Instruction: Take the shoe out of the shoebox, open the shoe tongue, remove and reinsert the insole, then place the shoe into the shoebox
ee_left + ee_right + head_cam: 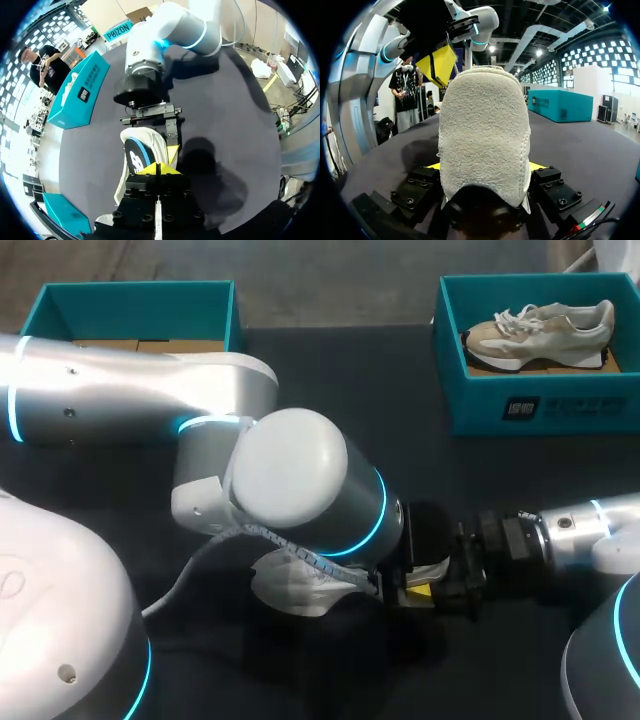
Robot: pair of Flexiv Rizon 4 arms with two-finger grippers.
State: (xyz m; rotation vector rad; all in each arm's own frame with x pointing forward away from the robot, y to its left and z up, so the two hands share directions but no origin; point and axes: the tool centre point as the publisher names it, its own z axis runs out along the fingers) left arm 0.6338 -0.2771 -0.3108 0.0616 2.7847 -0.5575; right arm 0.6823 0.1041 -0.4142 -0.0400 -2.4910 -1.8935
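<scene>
A white shoe (296,587) lies on the dark table under my left arm, mostly hidden in the head view. My left gripper (157,168) is over the shoe's opening. Its yellow tips are pressed together at the edge of the dark, blue-rimmed insole (138,157), which lies inside the shoe (159,142). My right gripper (432,581) comes in from the right and holds the shoe's end. The fuzzy white heel (485,130) fills the gap between its fingers (433,166). My left gripper's yellow tips (438,64) show above and behind the heel.
A teal shoebox (545,405) at the back right holds a second, beige shoe (540,328). Another teal box (135,308) stands at the back left. My left arm's big white joint (290,470) hangs over the middle of the table.
</scene>
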